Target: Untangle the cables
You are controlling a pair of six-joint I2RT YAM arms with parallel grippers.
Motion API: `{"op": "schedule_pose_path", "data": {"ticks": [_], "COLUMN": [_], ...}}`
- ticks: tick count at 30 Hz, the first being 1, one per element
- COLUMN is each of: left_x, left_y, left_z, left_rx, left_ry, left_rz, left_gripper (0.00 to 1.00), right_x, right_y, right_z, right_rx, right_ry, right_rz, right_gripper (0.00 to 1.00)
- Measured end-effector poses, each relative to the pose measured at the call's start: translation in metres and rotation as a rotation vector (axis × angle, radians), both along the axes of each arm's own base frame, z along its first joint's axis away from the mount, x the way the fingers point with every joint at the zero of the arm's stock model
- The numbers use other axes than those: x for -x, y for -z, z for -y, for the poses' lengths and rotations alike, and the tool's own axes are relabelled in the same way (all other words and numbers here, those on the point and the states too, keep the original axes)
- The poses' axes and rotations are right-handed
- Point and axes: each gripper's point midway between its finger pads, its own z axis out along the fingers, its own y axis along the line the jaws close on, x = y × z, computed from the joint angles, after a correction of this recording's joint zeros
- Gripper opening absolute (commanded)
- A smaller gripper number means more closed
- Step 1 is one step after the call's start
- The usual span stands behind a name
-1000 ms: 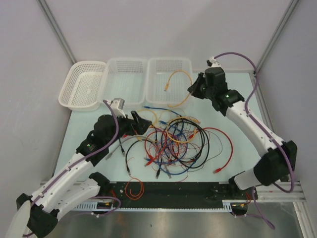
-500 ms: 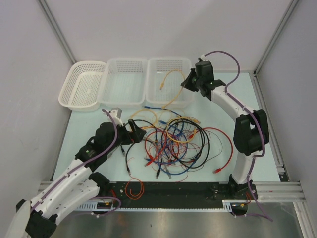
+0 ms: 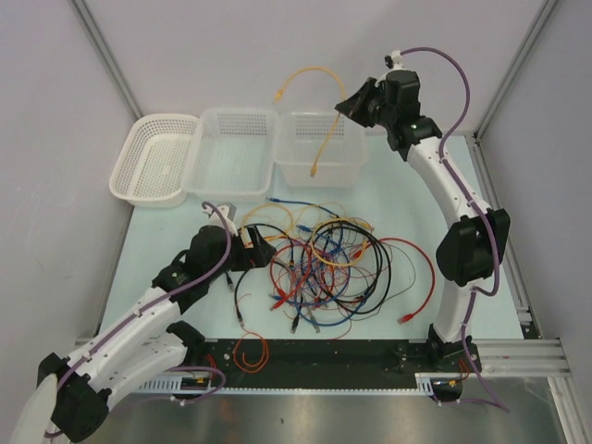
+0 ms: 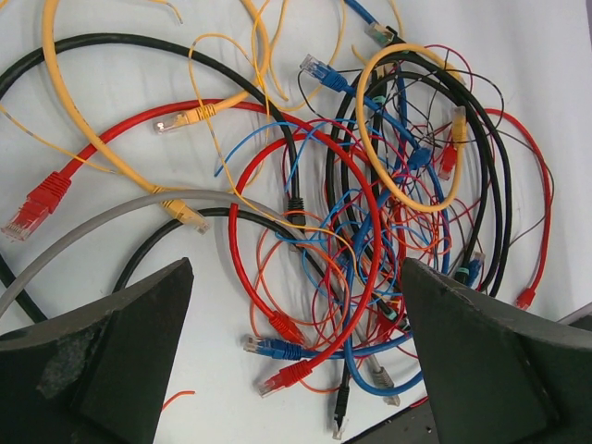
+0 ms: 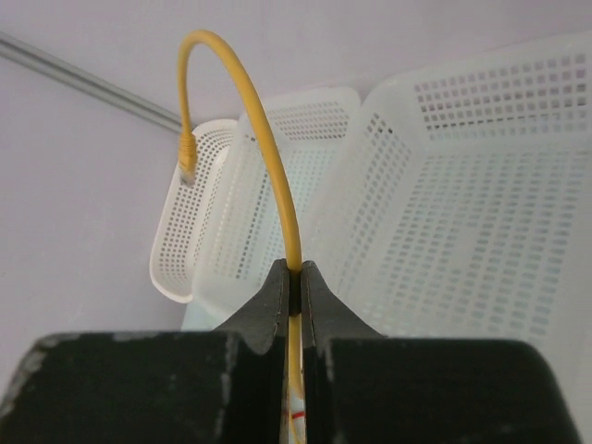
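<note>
Right hand (image 5: 292, 274) clenches one yellow cable (image 5: 283, 194) aloft, upper middle of the overhead view, its lower plug (image 3: 314, 170) dangling over the rightmost basket (image 3: 350, 153). Let go now, the springy cable may flop outside. Left hand (image 3: 261, 248), spread empty beside the tangled cables (image 3: 324, 268) at centre, could snag several together.

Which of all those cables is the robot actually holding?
The yellow cable, pinched in the right gripper and held up in the air. All the others lie in the tangled pile on the table.
</note>
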Motion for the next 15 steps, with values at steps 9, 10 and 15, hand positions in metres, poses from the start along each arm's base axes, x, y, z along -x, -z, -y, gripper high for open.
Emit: {"op": "schedule_pose_path", "data": {"ticks": [9,10,15], "left_x": [0.0,0.0,0.0], "left_y": [-0.002,-0.003,-0.002], "left_z": [-0.001,-0.001,0.001], "left_rx": [0.004,0.006,0.01], "left_ry": [-0.001,-0.001,0.0], "left_rz": [0.008,0.01,0.004], "left_gripper": [1.0,1.0,0.99], "right_x": [-0.018,-0.015,-0.001], "right_y": [0.076,0.082,0.081], "right_z": [0.018,0.014,-0.01], "right_rx": [0.013,0.016,-0.003], "right_ry": [0.021,0.009,-0.075], "right_rz": [-0.155,-0.17,-0.175], "right_gripper": [0.0,0.0,0.0]}}
